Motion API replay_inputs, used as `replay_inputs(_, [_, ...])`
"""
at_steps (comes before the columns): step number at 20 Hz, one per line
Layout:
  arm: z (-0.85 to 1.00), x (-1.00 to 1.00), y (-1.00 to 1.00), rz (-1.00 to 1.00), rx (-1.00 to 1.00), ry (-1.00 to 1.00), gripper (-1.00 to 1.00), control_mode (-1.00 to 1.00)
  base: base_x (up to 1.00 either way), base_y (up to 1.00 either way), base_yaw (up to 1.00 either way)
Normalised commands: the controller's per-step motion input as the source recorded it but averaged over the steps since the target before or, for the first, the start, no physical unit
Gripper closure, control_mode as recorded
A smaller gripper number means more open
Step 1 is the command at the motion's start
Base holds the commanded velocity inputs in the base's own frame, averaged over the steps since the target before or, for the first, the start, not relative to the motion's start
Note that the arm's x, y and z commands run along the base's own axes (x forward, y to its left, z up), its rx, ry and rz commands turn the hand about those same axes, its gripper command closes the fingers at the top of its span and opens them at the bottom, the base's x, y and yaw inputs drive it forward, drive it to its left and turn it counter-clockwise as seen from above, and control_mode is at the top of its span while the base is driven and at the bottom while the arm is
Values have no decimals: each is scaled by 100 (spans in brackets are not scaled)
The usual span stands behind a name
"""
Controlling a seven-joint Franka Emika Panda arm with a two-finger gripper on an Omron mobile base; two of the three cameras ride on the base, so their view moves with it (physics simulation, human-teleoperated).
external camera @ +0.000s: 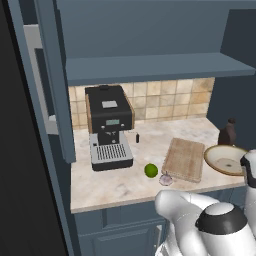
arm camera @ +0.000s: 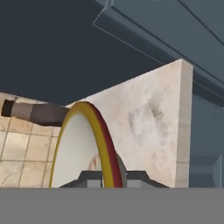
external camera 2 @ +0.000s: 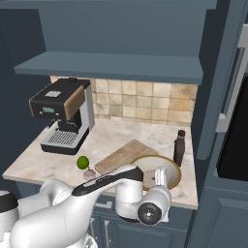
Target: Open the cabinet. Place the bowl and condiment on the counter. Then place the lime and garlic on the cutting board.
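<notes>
The cabinet [external camera: 150, 67] stands open, and its blue shelf [external camera 2: 111, 65] is bare. The cream bowl [external camera: 225, 159] [external camera 2: 145, 167] rests at the counter's [external camera: 115, 182] front right, beside the cutting board [external camera: 184, 159] [external camera 2: 123, 156]. My gripper [external camera 2: 160, 178] [arm camera: 113, 177] is shut on the bowl's [arm camera: 81, 148] near rim. Just behind the bowl stands the dark condiment bottle [external camera: 227, 132] [external camera 2: 179, 147] [arm camera: 39, 113]. The lime [external camera: 151, 170] [external camera 2: 83, 162] and garlic [external camera: 165, 179] [external camera 2: 89, 173] lie on the counter just left of the board, near the front edge.
A black coffee machine [external camera: 107, 125] [external camera 2: 63, 114] occupies the counter's left part. The open cabinet doors [external camera: 55, 75] [external camera 2: 218, 72] hang at both sides. Tan tiles [external camera 2: 140, 101] back the counter.
</notes>
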Motion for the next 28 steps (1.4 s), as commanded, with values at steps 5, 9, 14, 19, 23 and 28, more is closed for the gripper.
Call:
replay_inputs(5, [-21, 26, -8, 0, 0, 1, 100, -100, 0, 0, 0])
replay_inputs(9, [-12, 21, -12, 0, 0, 1, 100, -100, 0, 0, 0])
replay_inputs(14, [-9, 13, -11, 0, 0, 1, 100, -100, 0, 0, 0])
replay_inputs(19, [-11, 10, -8, 0, 0, 3, 100, -100, 0, 0, 0])
replay_inputs(23, [-14, 10, -5, 0, 0, 3, 100, -100, 0, 0, 0])
replay_inputs(28, [-12, 8, -3, 0, 0, 3, 100, -100, 0, 0, 0])
